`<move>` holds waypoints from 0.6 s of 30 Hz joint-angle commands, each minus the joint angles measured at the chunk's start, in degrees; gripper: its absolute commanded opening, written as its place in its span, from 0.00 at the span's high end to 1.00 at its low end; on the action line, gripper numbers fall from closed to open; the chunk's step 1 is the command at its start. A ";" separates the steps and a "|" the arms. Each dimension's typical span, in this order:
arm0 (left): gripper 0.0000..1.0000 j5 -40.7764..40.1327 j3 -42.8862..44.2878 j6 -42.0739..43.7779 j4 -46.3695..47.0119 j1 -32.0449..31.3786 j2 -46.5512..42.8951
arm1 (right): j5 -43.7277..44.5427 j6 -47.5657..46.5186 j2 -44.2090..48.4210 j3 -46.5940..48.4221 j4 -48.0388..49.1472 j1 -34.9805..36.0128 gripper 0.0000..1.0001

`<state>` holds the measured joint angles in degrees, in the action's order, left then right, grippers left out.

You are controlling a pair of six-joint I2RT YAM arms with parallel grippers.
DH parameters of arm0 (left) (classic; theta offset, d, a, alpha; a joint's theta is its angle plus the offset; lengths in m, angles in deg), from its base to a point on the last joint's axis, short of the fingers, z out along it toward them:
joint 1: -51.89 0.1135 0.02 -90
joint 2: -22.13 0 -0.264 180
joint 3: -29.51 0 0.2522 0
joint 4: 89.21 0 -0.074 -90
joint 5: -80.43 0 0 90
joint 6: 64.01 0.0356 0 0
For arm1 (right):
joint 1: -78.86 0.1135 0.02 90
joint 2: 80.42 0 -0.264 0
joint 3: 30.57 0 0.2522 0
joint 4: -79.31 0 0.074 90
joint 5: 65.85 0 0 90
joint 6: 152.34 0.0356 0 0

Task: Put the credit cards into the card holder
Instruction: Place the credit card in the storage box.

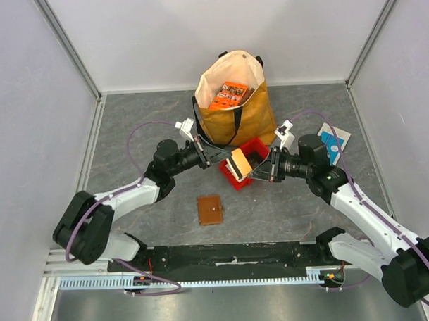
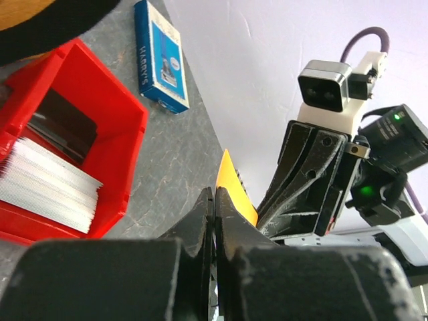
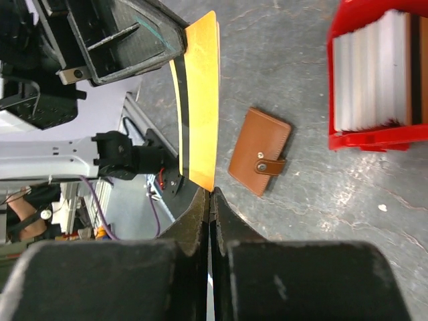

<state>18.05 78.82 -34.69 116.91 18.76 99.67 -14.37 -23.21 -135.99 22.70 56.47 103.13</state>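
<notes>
A thin orange card with a dark stripe (image 1: 239, 162) hangs in the air between both grippers, just in front of the red bin (image 1: 260, 146). My left gripper (image 1: 225, 159) is shut on one edge of it; in the left wrist view the card (image 2: 235, 187) comes out from between the fingertips of that gripper (image 2: 214, 194). My right gripper (image 1: 256, 172) is shut on the opposite corner; in the right wrist view the card (image 3: 200, 100) rises from that gripper's tips (image 3: 209, 192). The brown card holder (image 1: 210, 209) lies closed and snapped on the table (image 3: 259, 151). A stack of white cards (image 2: 47, 187) and a dark card (image 2: 63, 124) stand in the bin.
A yellow-and-cream tote bag (image 1: 234, 114) with an orange packet (image 1: 228, 94) stands behind the bin. A blue-and-white box (image 1: 334, 142) lies at the right, also in the left wrist view (image 2: 160, 57). White walls close in the grey table on three sides.
</notes>
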 commanded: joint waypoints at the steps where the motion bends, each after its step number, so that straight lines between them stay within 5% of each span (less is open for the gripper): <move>1: 0.98 2.18 3.82 0.39 2.48 -0.19 5.50 | 7.92 -0.73 -1.64 3.73 0.65 -0.02 1.00; 14: 0.98 6.49 16.83 -1.19 11.89 0.43 27.66 | 14.44 -5.73 -12.98 7.87 0.99 -5.37 1.00; 18: 0.89 6.04 19.02 -0.57 10.93 0.43 30.56 | 14.18 -6.96 -15.27 7.78 1.26 -8.09 1.00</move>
<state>21.02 94.95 -34.69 126.39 19.99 127.69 -1.43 -27.53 -150.18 27.38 53.62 96.84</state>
